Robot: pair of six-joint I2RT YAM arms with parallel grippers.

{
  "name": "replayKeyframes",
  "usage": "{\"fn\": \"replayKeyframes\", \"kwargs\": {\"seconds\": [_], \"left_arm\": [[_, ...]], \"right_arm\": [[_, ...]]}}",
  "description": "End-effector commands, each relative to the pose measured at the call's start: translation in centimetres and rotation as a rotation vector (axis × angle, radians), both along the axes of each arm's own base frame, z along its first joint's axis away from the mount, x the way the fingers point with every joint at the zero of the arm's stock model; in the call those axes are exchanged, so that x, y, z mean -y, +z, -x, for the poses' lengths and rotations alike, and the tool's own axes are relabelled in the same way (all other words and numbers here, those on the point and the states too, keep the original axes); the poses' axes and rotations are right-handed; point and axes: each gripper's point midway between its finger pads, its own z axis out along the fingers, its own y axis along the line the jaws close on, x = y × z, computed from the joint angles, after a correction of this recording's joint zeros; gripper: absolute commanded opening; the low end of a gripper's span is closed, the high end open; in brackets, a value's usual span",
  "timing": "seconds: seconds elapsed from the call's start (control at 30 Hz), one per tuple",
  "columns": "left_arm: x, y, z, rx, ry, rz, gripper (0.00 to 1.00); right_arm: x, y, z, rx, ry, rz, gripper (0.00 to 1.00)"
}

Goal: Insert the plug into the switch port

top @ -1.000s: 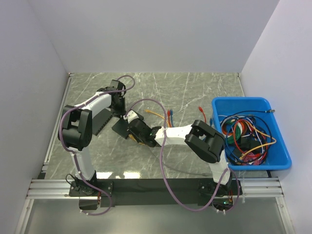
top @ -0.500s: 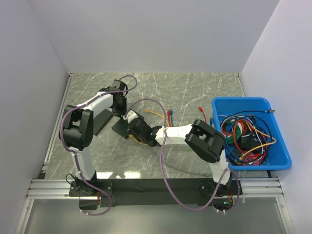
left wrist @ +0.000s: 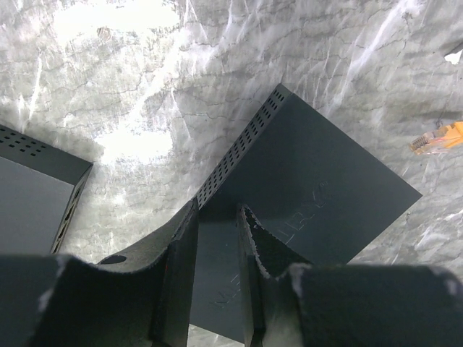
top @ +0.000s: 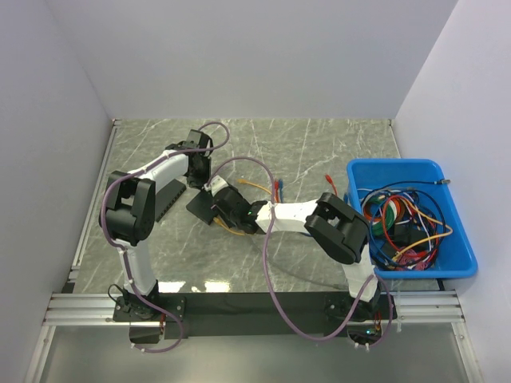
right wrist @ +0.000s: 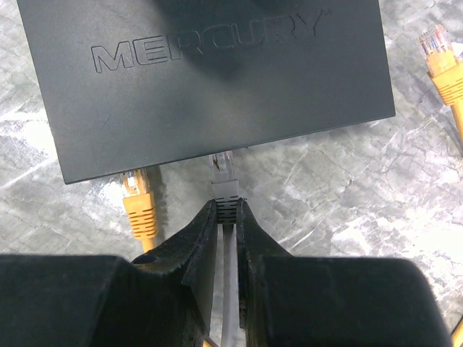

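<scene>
The switch (right wrist: 210, 79) is a flat black box marked MERCURY, lying on the marbled table. My right gripper (right wrist: 226, 206) is shut on a grey plug (right wrist: 224, 177) by its boot. The plug's clear tip is at the switch's near edge, and I cannot tell how deep it sits. A yellow plug (right wrist: 137, 202) sits at that same edge, to the left. In the left wrist view, my left gripper (left wrist: 217, 210) is part open at a corner of the switch (left wrist: 311, 195). From above, both grippers meet at the switch (top: 200, 206), left of centre.
A second black box (top: 164, 199) lies just left of the switch. Loose yellow (right wrist: 441, 58), blue (top: 277, 187) and red (top: 328, 179) plugs lie on the table to the right. A blue bin (top: 407, 171) full of cables stands at the right edge. White walls close in the table.
The right gripper with the grey plug has hardly moved. The left wrist and the switch have shifted slightly toward the far side.
</scene>
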Motion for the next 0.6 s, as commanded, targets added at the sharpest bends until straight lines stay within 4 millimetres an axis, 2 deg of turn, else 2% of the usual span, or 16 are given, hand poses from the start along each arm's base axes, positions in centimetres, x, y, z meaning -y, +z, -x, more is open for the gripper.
{"fn": "replayKeyframes", "kwargs": {"seconds": [0.0,0.17,0.3,0.57], "left_arm": [[3.4,-4.1,6.3,-0.260,-0.091,0.081,0.31],[3.5,-4.5,6.7,-0.284,-0.078,0.097,0.32],[4.7,-4.6,7.6,-0.318,-0.088,0.171,0.32],[6.5,-3.1,8.1,-0.332,-0.105,0.353,0.31]], "right_arm": [[-3.8,7.2,-4.5,0.171,-0.052,-0.227,0.00],[-4.1,7.5,-4.7,0.162,-0.075,-0.268,0.00],[-4.6,7.0,-4.6,0.136,-0.090,-0.301,0.00],[-4.6,5.8,-4.1,0.104,-0.102,-0.323,0.00]]}}
